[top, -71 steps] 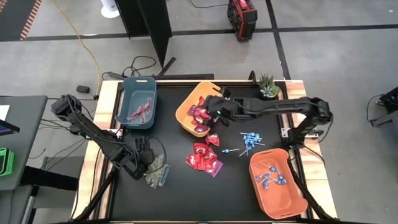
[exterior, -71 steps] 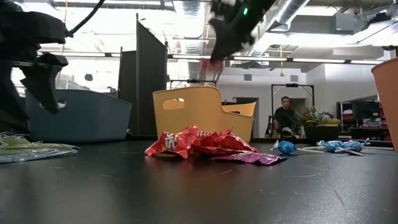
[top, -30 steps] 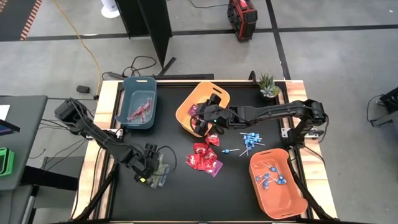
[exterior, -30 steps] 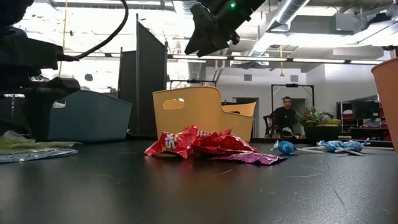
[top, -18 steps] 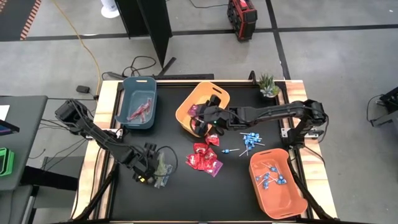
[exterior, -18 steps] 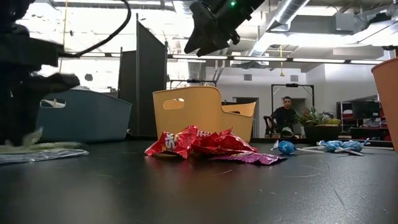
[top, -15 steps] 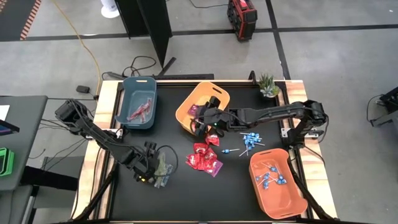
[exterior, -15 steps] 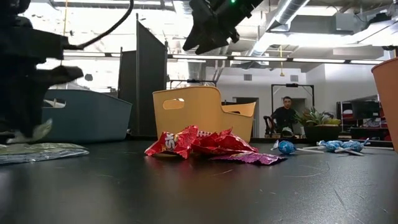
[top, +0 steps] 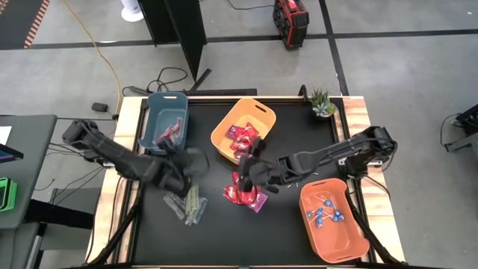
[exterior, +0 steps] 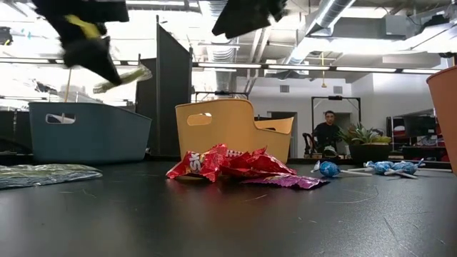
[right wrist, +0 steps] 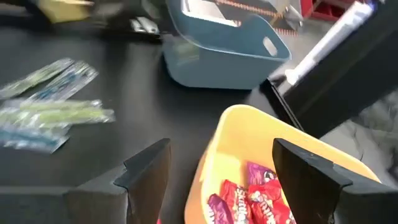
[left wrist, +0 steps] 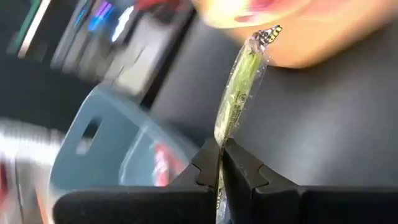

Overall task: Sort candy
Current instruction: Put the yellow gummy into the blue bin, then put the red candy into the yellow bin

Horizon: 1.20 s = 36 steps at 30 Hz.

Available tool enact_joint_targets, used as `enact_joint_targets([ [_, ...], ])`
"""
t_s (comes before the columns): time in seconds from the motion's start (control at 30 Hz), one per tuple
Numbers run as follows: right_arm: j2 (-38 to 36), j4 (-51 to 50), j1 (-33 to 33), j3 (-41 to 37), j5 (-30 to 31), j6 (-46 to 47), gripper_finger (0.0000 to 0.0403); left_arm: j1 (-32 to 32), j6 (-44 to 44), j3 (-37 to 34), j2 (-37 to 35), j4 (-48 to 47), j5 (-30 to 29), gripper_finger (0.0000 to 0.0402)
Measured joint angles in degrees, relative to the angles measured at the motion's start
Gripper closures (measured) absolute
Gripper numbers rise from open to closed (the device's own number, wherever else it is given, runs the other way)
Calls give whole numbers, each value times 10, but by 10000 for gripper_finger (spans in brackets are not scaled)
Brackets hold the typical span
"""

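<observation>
My left gripper is raised above the table, between the blue bin and the green stick packets lying flat on the table. It is shut on one green stick packet. My right gripper is open and empty, high over the pile of red packets, just near of the yellow bin, which holds more red packets. Blue lollipops lie on the table to the right. My left gripper pinches the green stick packet near one end between its two fingertips. The packet's long part sticks out past the fingertips, in line with them. It is lifted clear of the table and shows nearly level in the low view.
The blue bin holds a few pink-red packets. An orange bin at the near right holds several lollipops. A small potted plant stands at the far right corner. A person sits in the room behind.
My left gripper has risen from the pile of green stick packets with one packet and gone toward the far edge, nearer the blue bin. My right gripper has gone from over the yellow bin toward the near edge, over the red packets.
</observation>
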Motion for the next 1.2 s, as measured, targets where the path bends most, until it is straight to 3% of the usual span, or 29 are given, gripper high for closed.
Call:
enact_joint_targets([
  [0.13,0,3,18,0,30,-12,110,107,-94,0,-32,-41,-10,397],
  [0.33,0,2,20,0,31,-12,110,240,-59,0,-52,-38,-6,390],
  [0.43,-1,-1,20,0,31,-8,110,284,-39,0,-52,-36,-5,362],
  [0.57,-1,-3,20,0,31,-7,110,308,-13,-3,-52,-36,-5,295],
  [0.73,-1,-8,22,0,31,2,110,297,2,-3,-52,-31,9,196],
  [0.83,-1,-35,30,0,28,19,110,261,50,-4,-52,12,36,157],
  [1.1,6,-201,66,0,-36,203,110,117,252,-4,-52,270,84,146],
  [1.2,12,-264,74,0,-41,276,110,84,283,-4,-52,329,87,147],
])
